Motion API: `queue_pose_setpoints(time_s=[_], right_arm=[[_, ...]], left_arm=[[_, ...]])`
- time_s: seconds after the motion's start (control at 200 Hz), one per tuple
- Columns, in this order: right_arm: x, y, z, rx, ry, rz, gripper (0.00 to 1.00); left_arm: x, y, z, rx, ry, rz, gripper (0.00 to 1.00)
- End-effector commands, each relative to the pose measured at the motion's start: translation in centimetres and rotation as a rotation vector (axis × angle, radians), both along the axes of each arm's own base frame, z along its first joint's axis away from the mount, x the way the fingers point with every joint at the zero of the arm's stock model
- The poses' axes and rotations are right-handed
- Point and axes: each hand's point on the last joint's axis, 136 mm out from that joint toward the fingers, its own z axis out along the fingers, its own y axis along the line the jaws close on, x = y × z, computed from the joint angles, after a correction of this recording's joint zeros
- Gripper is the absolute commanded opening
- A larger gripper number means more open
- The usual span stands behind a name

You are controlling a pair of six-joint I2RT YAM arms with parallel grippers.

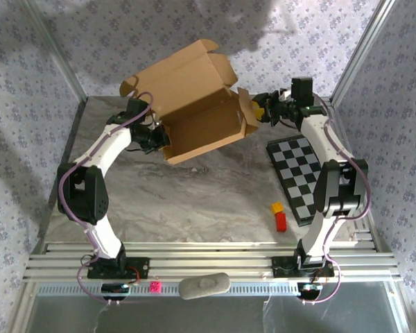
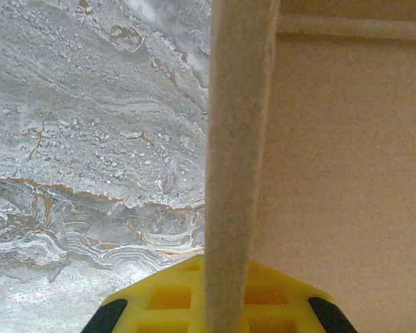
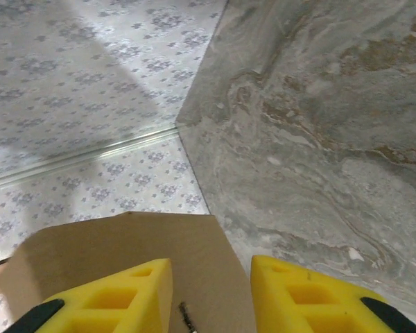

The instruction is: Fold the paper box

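Counted: one cardboard box [image 1: 194, 104], one checkered board [image 1: 301, 177], two small blocks (one yellow block [image 1: 277, 207], one red block [image 1: 281, 221]), one pink cube [image 1: 154, 286], one grey oblong pad [image 1: 204, 285]. Two grippers noted: left gripper [image 1: 163, 141], right gripper [image 1: 260, 111].

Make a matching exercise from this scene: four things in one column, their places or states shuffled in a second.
Things
1. box
2. checkered board
3. red block
4. left gripper

Places or states
A. flat on the table, right side
B. shut on a cardboard edge
C. tilted, lid open
D. next to the yellow block

Pairs: 1-C, 2-A, 3-D, 4-B
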Motion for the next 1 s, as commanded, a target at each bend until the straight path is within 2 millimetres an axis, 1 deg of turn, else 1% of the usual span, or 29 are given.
queue_pose_setpoints(time_s=[0.0,0.05,0.105,0.16,0.215,0.28,0.375,0.42,0.45,0.535,0.6,0.655,0.73,0.78,0.81,0.94,0.995], right_arm=[[-0.5,0.0,4.3,0.039,-0.091,-0.019,0.39],[-0.6,0.0,4.8,0.059,-0.102,-0.026,0.41],[-0.7,0.3,5.1,0.086,-0.108,-0.026,0.46],[-0.9,0.9,5.3,0.111,-0.111,-0.012,0.52],[-1.2,1.6,5.2,0.116,-0.104,0.007,0.54],[-1.9,2.3,4.5,0.092,-0.08,0.038,0.54],[-3.0,2.2,2.9,0.028,-0.046,0.066,0.54],[-3.4,1.7,2.6,-0.002,-0.048,0.065,0.54],[-3.5,1.2,2.8,-0.017,-0.064,0.056,0.54],[-3.5,-1.2,3.4,-0.075,-0.118,0.016,0.57],[-3.6,-2.6,2.6,-0.111,-0.117,0.016,0.58],[-3.6,-3.2,2.1,-0.109,-0.12,0.03,0.57],[-3.6,-3.0,1.9,-0.106,-0.13,0.072,0.57],[-3.6,-2.7,2.2,-0.117,-0.153,0.096,0.57],[-3.6,-2.3,2.5,-0.123,-0.165,0.113,0.57],[-3.6,-0.2,2.1,-0.123,-0.145,0.186,0.57],[-3.5,0.5,2.4,-0.119,-0.158,0.198,0.57]], left_arm=[[0.3,-0.5,0.6,-0.002,-0.009,-0.025,0.0],[0.4,-0.5,0.6,-0.002,-0.008,-0.024,0.0],[0.4,-0.5,0.6,-0.005,-0.006,-0.023,0.0],[0.5,-0.6,0.6,-0.008,-0.005,-0.022,0.0],[0.6,-0.6,0.6,-0.011,-0.006,-0.021,0.0],[0.7,-0.7,0.7,-0.014,-0.008,-0.02,0.0],[0.8,-0.7,0.9,-0.015,-0.013,-0.021,0.0],[0.7,-0.7,1.0,-0.012,-0.014,-0.022,0.0],[0.7,-0.7,1.1,-0.01,-0.016,-0.024,0.0],[0.5,-0.5,1.1,-0.008,-0.016,-0.026,0.0],[0.5,-0.5,1.1,-0.025,-0.02,-0.028,0.0],[0.5,-0.7,1.4,-0.043,-0.028,-0.034,0.0],[0.4,-0.9,1.6,-0.049,-0.029,-0.045,0.0],[0.4,-0.9,1.6,-0.047,-0.028,-0.05,0.0],[0.4,-0.9,1.6,-0.046,-0.026,-0.051,0.0],[0.5,-0.9,1.6,-0.047,-0.024,-0.051,0.0],[0.6,-0.9,1.6,-0.046,-0.023,-0.05,0.0]])
